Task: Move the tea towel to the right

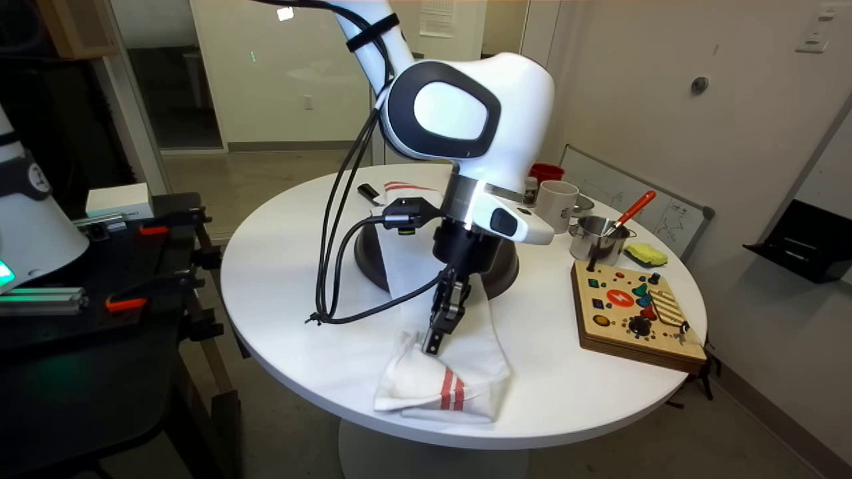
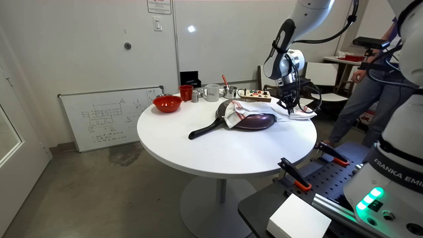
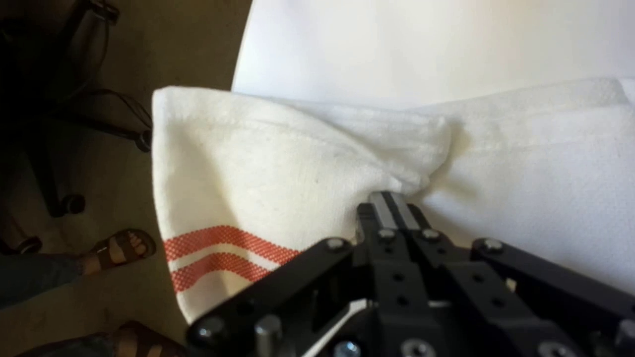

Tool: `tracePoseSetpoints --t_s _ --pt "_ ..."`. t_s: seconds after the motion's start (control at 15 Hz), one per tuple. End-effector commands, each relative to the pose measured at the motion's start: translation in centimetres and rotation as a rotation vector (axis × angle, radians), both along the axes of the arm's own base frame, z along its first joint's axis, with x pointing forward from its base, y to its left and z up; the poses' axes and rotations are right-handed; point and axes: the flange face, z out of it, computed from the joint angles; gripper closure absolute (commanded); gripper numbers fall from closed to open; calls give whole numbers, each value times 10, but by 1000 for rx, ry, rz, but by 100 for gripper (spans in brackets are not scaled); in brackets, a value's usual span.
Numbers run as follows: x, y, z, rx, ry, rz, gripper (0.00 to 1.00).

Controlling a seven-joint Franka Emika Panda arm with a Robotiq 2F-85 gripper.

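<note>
The tea towel (image 1: 479,332) is a long white strip with red stripes at its ends. It lies across a dark round pan (image 1: 502,273) and runs to the table's edge, where its striped end is folded over. In an exterior view the towel (image 2: 254,107) drapes over the pan (image 2: 259,122). My gripper (image 1: 432,342) points down at the edge of the folded part. In the wrist view its fingers (image 3: 394,203) are together, and creases in the towel (image 3: 278,163) run to the fingertips. The gripper appears shut on the towel; the cloth between the tips is hidden.
A wooden board with knobs (image 1: 619,313) stands on the round white table (image 1: 299,293). A metal pot (image 1: 589,243), a white mug (image 1: 556,203), a sponge (image 1: 645,254), a red cup (image 2: 186,92) and a red bowl (image 2: 167,104) stand along the far rim.
</note>
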Motion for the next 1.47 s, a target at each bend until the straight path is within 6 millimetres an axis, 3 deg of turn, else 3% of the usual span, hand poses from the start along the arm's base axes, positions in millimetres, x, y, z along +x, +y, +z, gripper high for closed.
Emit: tracePoseSetpoints --t_s 0.0,0.8,1.07,1.4 --pt "-9 -2 3 24 28 5 100" --pt "-2 -10 31 26 62 22 100" --pt "-5 -9 30 51 69 12 100" --pt "-6 7 25 103 12 26 100"
